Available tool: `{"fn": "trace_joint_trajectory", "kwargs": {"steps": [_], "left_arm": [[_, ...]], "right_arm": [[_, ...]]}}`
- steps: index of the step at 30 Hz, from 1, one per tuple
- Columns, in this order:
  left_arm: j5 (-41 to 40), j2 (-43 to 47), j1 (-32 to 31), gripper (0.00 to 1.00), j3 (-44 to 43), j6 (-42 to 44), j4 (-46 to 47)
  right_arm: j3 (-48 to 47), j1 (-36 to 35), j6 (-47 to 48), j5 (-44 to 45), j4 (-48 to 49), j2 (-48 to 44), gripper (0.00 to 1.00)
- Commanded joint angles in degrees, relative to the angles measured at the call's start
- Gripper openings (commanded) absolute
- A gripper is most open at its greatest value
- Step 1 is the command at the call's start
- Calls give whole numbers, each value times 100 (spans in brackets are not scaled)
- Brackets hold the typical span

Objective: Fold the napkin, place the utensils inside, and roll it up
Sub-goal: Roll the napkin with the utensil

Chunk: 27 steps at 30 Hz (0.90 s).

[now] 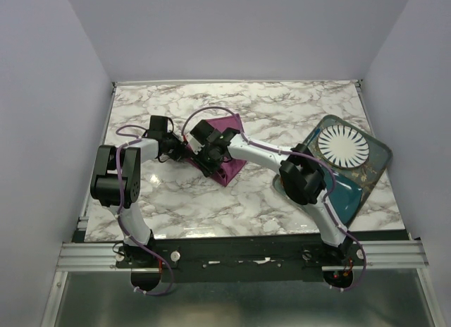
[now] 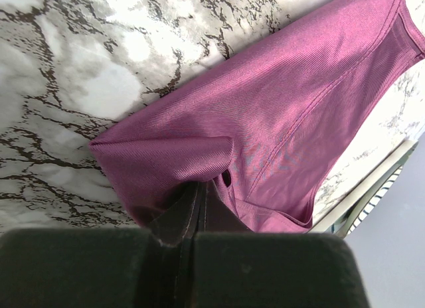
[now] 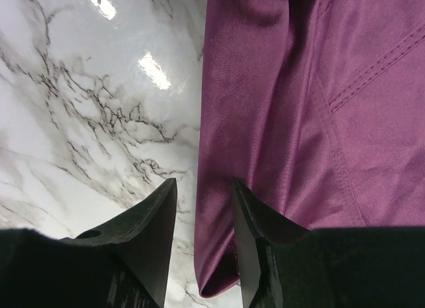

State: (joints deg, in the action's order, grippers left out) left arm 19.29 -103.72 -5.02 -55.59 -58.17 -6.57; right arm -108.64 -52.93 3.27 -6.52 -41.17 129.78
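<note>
The left gripper is pinched tight on a bunched corner of the napkin, which lies mid-table. The cloth looks thin, light and floppy, so edges and corners suit grabbing. The right gripper stands half open astride its edge, holding nothing.

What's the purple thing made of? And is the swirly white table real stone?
The plum-purple napkin looks like thin woven cloth, matte with a faint sheen: fine ribbed threads, stitched hems and soft folds show. The white, grey-veined tabletop looks like polished marble or a marble-print surface; I cannot tell which. It is glossy, mirroring bright lights.
</note>
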Motion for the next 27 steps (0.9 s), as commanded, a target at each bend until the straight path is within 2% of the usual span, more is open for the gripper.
{"fn": "trace_joint_trajectory", "kwargs": {"steps": [1, 11, 14, 15, 17, 18, 19, 22, 23, 25, 27], "left_arm": [[-505, -166, -8, 0, 119, 157, -706], [-452, -227, 1, 0, 49, 192, -758], [-347, -262, 9, 0, 40, 236, -706], [-277, -263, 18, 0, 66, 254, -662], [-40, -210, 27, 0, 101, 324, -390], [48, -166, 53, 0, 154, 368, -250], [101, -96, 45, 0, 171, 429, -74], [251, 150, 97, 14, 5, 631, -133], [320, 307, 123, 22, -39, 771, -152], [304, 510, 194, 33, -118, 903, -387], [181, 861, 282, 39, -136, 1149, -590]], "right_arm": [[255, -16, 148, 265, 232, 223, 50], [677, -104, 201, 933, 302, 443, 54], [861, -104, 130, 1021, 294, 513, 45], [923, -139, 113, 1135, 328, 557, 39], [1002, -156, 34, 1381, 337, 619, 32], [1064, -148, -10, 1434, 364, 663, 25], [1082, -156, -63, 1391, 355, 680, 23], [1073, -148, -203, 1094, 364, 698, 11], [1047, -156, -239, 979, 373, 681, 7], [1003, -113, -300, 306, 408, 620, 0], [959, -52, -520, -171, 460, 584, 1]]}}
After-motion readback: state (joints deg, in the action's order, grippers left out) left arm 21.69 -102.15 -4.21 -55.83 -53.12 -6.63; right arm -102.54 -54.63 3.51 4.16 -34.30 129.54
